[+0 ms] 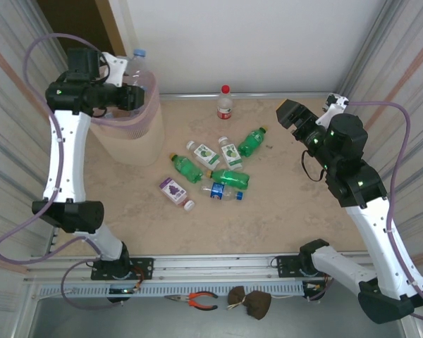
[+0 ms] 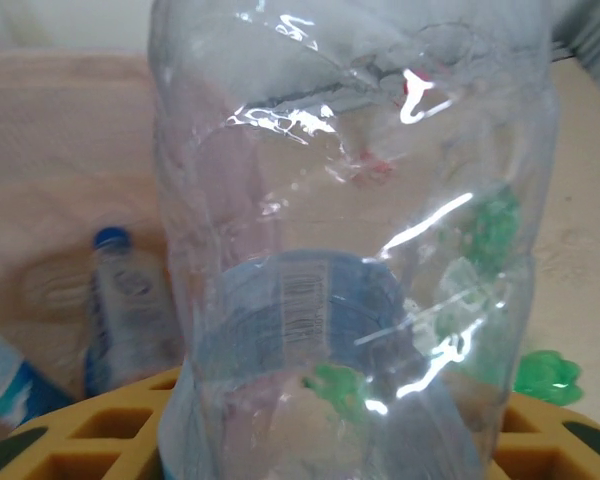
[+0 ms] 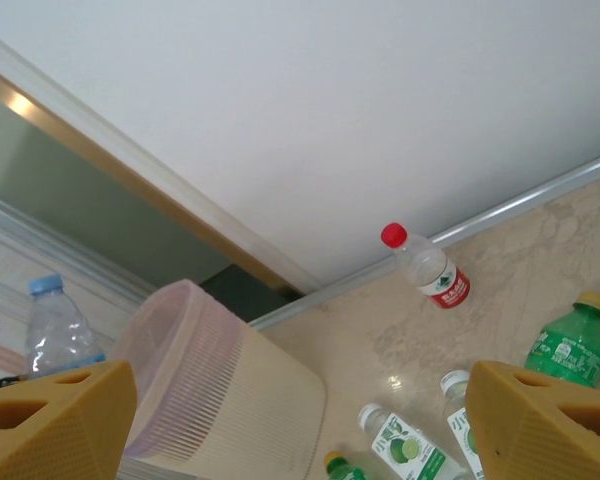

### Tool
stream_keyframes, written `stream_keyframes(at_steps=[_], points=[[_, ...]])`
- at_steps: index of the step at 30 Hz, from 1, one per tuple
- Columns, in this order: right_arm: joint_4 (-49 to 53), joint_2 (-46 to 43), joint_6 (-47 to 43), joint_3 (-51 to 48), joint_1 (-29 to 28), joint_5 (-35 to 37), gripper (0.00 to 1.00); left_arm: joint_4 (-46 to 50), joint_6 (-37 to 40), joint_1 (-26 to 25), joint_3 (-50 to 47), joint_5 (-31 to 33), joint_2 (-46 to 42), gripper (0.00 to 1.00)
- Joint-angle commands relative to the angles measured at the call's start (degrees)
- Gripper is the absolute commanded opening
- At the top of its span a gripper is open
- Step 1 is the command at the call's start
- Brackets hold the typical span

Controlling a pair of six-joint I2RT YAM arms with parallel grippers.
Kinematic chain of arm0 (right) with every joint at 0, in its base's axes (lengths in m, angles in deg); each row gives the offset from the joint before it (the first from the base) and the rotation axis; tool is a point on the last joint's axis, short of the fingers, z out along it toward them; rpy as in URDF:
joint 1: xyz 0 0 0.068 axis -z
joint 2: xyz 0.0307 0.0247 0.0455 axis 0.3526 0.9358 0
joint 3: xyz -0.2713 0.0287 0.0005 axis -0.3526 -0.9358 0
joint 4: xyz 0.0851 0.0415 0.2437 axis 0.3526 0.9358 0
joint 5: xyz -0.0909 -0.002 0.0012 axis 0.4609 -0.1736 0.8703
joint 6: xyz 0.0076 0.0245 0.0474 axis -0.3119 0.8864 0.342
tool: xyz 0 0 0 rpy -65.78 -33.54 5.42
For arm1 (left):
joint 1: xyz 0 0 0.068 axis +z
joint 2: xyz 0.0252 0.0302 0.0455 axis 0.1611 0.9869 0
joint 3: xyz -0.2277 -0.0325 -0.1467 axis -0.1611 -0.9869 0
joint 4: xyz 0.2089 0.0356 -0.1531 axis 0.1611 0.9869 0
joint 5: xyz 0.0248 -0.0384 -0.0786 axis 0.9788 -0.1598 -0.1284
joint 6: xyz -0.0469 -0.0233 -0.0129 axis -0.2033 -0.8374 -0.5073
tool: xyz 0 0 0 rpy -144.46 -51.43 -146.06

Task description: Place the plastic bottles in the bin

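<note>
My left gripper is shut on a clear bottle with a blue cap, held upright over the pinkish bin. In the left wrist view this bottle stands between the yellow fingers, and a blue-capped bottle lies inside the bin below. Several bottles lie in a cluster mid-table: green ones, white-labelled ones and a purple-labelled one. A red-capped bottle stands upright at the back. My right gripper hangs open above the right side of the table, with nothing in it.
The right wrist view shows the bin, the red-capped bottle and a green bottle past its open fingers. Corrugated walls close in both sides. Pliers lie below the front rail.
</note>
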Motion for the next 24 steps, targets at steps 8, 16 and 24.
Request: stream_keyframes(at_steps=[8, 16, 24], points=[[0.5, 0.9, -0.8, 0.7, 0.3, -0.9, 0.84, 10.8, 6.8, 2.9, 9.9, 17.1, 9.9, 0.49], [0.7, 1.3, -1.0, 0.6, 0.5, -1.1, 0.84, 13.6, 8.3, 3.8, 12.9, 23.5, 17.6, 0.5], [0.6, 2.1, -0.8, 0.6, 0.7, -1.8, 0.84, 15.9, 9.3, 5.8, 14.7, 20.6, 24.1, 0.52]])
